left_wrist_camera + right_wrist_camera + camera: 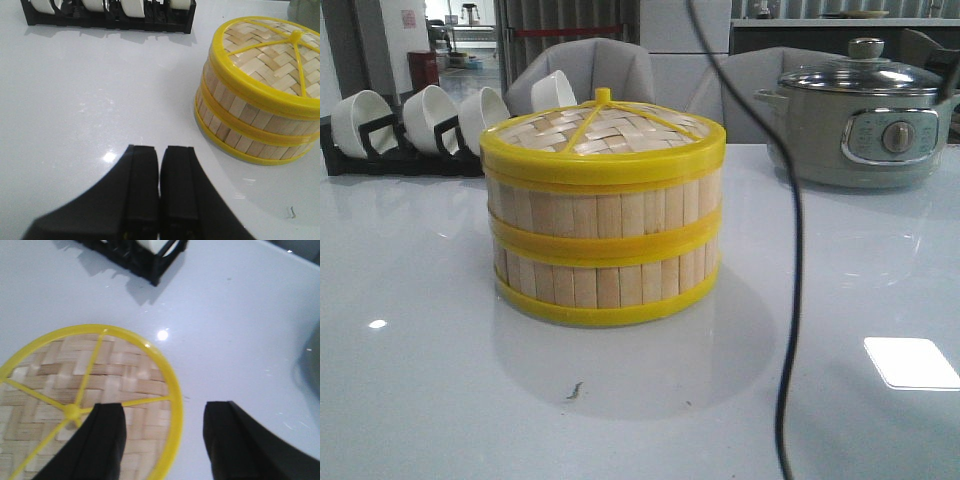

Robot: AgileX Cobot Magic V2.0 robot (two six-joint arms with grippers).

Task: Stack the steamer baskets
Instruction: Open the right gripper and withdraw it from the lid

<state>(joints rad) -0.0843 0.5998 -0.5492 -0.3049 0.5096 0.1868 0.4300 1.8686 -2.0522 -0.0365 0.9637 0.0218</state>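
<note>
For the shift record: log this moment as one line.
stack: two baskets with lid on top | left gripper: shut, empty, beside stack | right gripper: open, above lid edge | table: white

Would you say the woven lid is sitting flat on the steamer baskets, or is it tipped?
Flat and seated: the lid lies level, its yellow rim meeting the top of the steamer baskets evenly all the way across.

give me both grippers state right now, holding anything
Left gripper: closed, holding nothing, above bare table beside the stacked steamer baskets.
Right gripper: open, empty, above the lid rim.
</note>
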